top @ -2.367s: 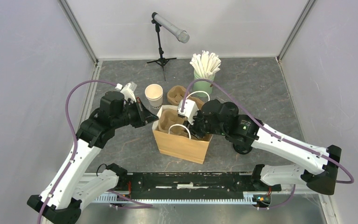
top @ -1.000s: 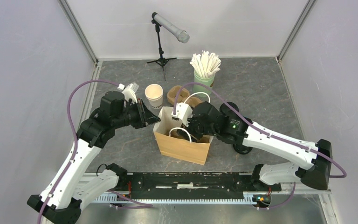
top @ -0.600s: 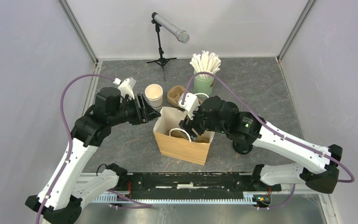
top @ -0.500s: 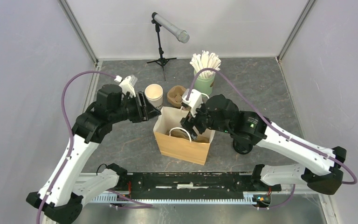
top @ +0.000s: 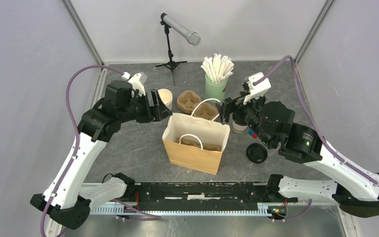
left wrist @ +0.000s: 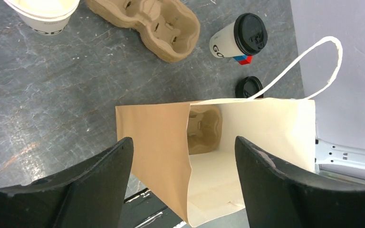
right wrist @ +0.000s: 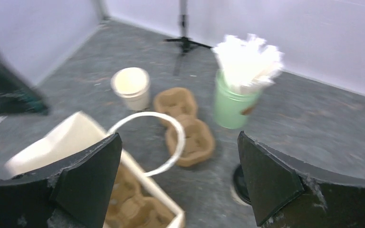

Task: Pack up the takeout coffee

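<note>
- Both our grippers have pulled back from the paper bag (top: 196, 143): the right gripper (right wrist: 179, 137) is lifted clear with fingers spread wide, and the left gripper (left wrist: 184, 142) has opened too.
- The cup carrier (left wrist: 203, 128) now lies inside the bag.
- The takeout coffee (left wrist: 237, 42) stands just right of the bag, unheld; we judge grasping it comes next.

The coffee cup (left wrist: 228, 45) is white with dark print, black-lidded, with a red-and-blue mark (left wrist: 242, 59) at its foot. The bag (left wrist: 152, 142) is brown outside and pale cream inside, with a white handle (right wrist: 142, 114). At eleven o'clock from it, the open cup (left wrist: 43, 16) is cream-white with dark lettering. The tray (left wrist: 157, 26) is tan cardboard. The loose lid (left wrist: 248, 88) is black. The tabletop (left wrist: 52, 95) is mottled dark grey. The tub (top: 215, 90) is mint green and its straws (top: 218, 66) are white.
</note>
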`<state>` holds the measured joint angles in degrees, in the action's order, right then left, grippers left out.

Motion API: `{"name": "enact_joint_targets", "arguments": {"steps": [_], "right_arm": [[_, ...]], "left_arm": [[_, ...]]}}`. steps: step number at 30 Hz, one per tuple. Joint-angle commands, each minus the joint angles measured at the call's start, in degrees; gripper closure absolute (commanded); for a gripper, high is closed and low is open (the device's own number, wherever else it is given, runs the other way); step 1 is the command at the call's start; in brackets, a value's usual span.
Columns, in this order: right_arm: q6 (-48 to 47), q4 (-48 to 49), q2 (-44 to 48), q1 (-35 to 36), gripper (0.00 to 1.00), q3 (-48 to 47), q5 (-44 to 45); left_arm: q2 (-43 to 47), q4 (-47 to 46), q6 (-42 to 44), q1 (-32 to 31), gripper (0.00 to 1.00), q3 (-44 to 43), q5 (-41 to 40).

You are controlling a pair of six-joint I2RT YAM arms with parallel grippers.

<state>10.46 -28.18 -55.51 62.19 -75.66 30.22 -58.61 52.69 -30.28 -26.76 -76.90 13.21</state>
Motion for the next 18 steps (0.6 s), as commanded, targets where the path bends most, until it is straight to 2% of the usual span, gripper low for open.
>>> {"name": "enact_joint_targets", "arguments": {"steps": [1,4,9,12,18], "right_arm": [[0.41,-5.07,-0.53,-0.10,0.02,-0.52,21.19],[2.31,-6.69,-0.41,-0.58,0.02,0.72,21.76],[8.43,-10.40,-0.98,-1.88,0.03,1.62,15.64],[13.51,-14.76,-1.36,-2.32,0.04,1.93,14.87],[15.98,-18.08,-1.40,-6.12,0.04,2.07,13.68]], "left_arm": [[0.70,1.63,2.33,-0.04,0.13,-2.12,-3.42],[0.14,4.16,3.75,-0.04,0.13,-3.48,-3.84],[-0.25,6.02,7.07,-0.04,0.22,-4.89,-0.34],[-0.49,6.32,7.09,-0.11,0.24,-4.70,1.72],[-1.02,3.75,7.43,-1.08,0.26,-0.13,5.15]]}}
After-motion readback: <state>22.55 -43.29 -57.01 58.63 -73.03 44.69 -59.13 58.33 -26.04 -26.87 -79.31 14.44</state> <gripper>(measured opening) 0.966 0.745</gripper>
